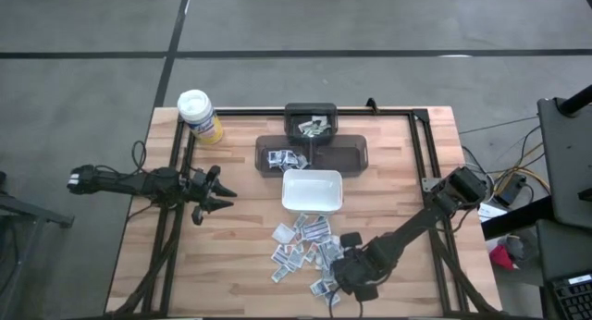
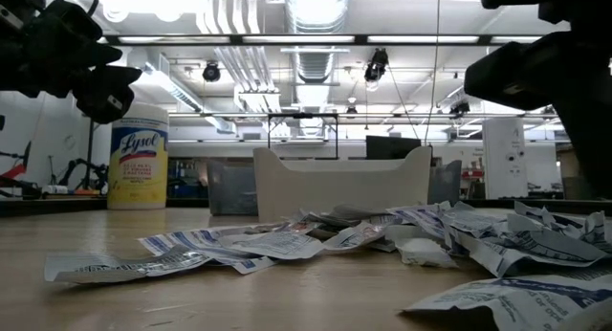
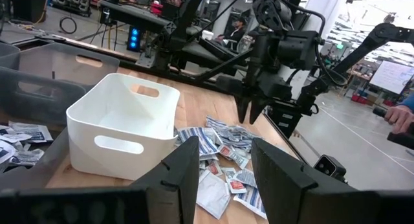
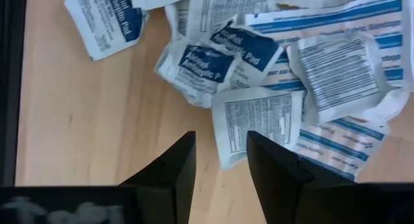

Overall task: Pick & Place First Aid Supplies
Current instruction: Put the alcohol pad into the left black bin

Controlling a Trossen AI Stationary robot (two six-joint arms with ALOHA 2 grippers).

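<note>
Nearest the desk's front edge, right tool (image 1: 335, 288) hangs over the packets (image 1: 301, 241), fingers (image 4: 174, 169) spread, nothing between them; a white packet (image 4: 255, 123) lies just beyond the tips. Packets scattered in a loose heap on the desk (image 1: 240, 255), just in front of the white dish (image 1: 312, 191). Left tool (image 1: 222, 198) hovers to the dish's left, well apart from it, fingers (image 3: 187, 166) spread, empty. Behind the dish, dark trays (image 1: 347, 156) hold a few more packets. Yellow canister (image 1: 199, 116) at far left corner.
</note>
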